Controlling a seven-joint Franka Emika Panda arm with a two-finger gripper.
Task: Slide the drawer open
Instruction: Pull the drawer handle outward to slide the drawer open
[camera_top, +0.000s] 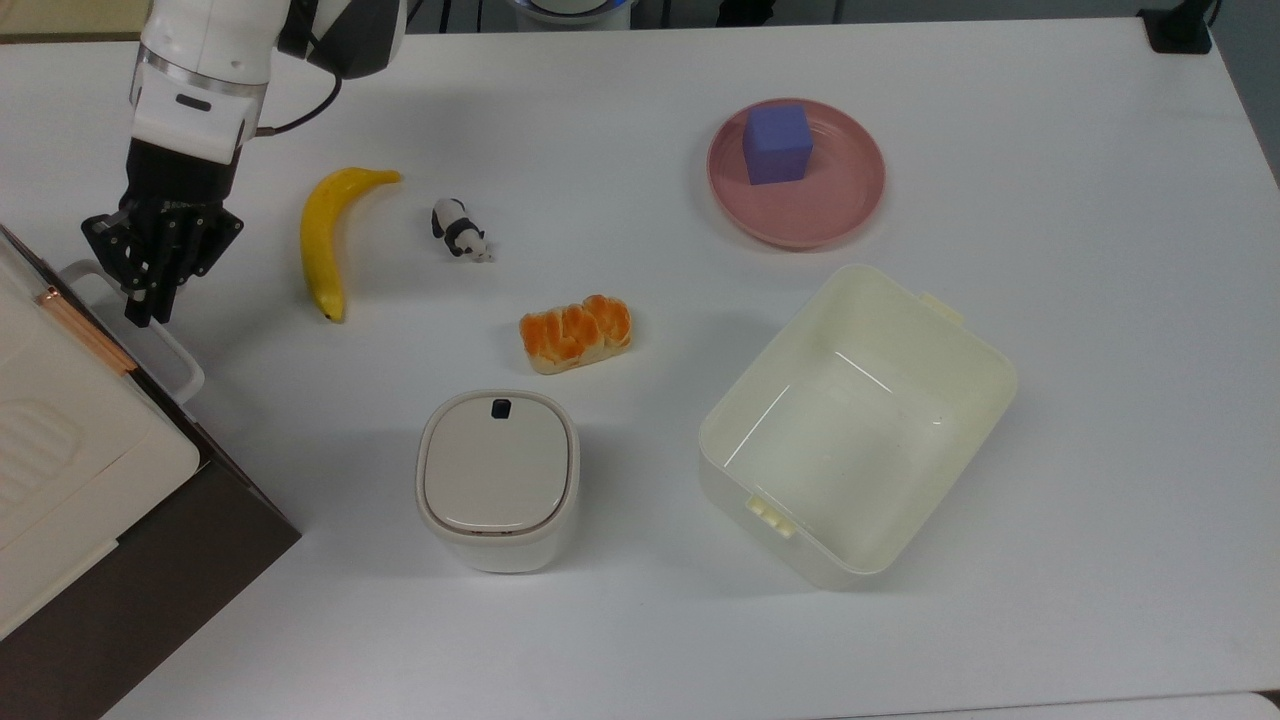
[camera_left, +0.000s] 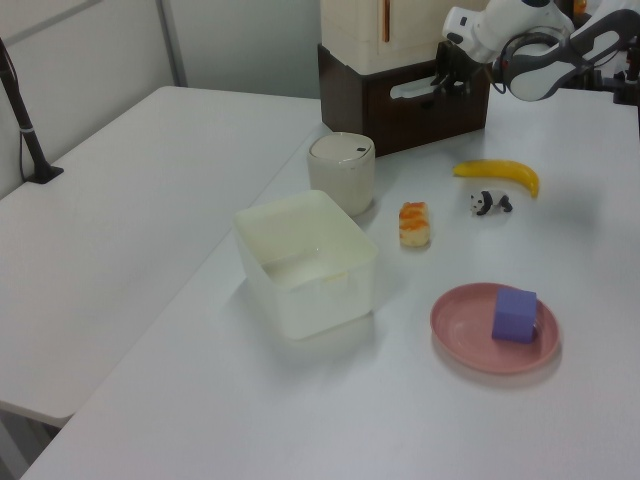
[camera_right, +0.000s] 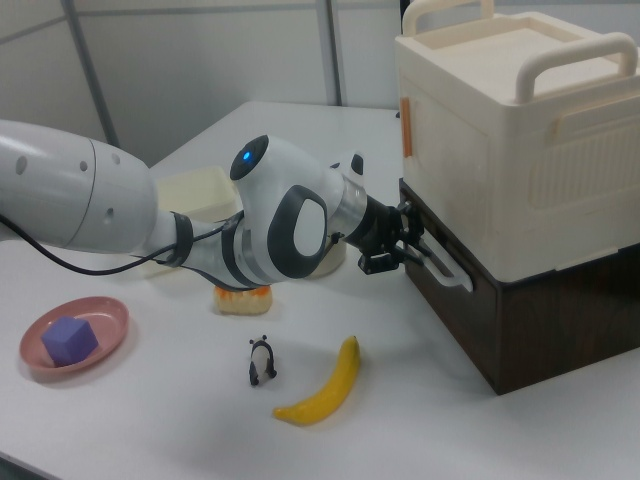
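The drawer (camera_right: 455, 310) has a dark brown front in the dark brown cabinet (camera_right: 565, 320) and sits flush with it. Its white loop handle (camera_top: 178, 362) (camera_left: 408, 90) (camera_right: 452, 270) sticks out toward the table. My gripper (camera_top: 142, 305) (camera_left: 447, 80) (camera_right: 408, 245) is shut on the handle's middle, at the top view's left edge. In the top view the drawer front lies hidden beneath the cream box on the cabinet.
A cream handled box (camera_right: 510, 140) sits on the cabinet. A banana (camera_top: 325, 235), toy panda (camera_top: 458, 230), orange-topped bread (camera_top: 576, 335), white lidded container (camera_top: 498, 478), cream bin (camera_top: 960, 340) and a pink plate (camera_top: 845, 205) bearing a purple cube (camera_top: 777, 144) lie on the white table.
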